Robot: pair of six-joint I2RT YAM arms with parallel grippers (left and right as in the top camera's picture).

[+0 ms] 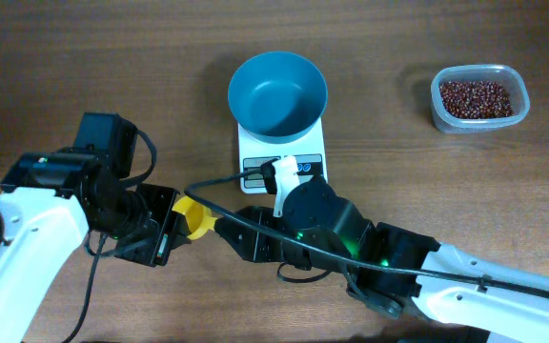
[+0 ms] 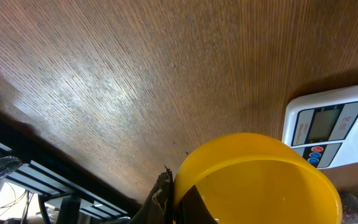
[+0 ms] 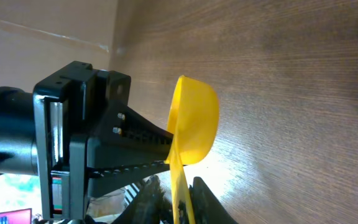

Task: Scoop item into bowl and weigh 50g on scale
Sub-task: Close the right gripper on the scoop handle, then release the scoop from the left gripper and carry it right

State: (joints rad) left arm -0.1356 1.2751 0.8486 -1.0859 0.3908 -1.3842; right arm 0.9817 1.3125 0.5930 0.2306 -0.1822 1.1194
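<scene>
The teal bowl (image 1: 277, 90) stands empty on the white scale (image 1: 254, 152), whose display also shows in the left wrist view (image 2: 325, 123). The reddish-brown beans (image 1: 479, 98) lie in a clear tub at the far right. A yellow scoop (image 1: 194, 218) hangs just above the table in front of the scale, empty. My left gripper (image 1: 173, 227) is shut on the rim of the scoop's cup (image 2: 253, 180), one finger inside and one outside (image 2: 176, 200). My right gripper (image 1: 229, 234) is closing on the scoop's handle (image 3: 180, 186), with the cup (image 3: 194, 118) beyond it.
The clear tub (image 1: 438, 107) sits well right of the scale. My right arm's white wrist part (image 1: 284, 177) hangs over the scale's front edge. My left gripper's black body (image 3: 86, 143) fills the left of the right wrist view. Bare wooden table lies all around.
</scene>
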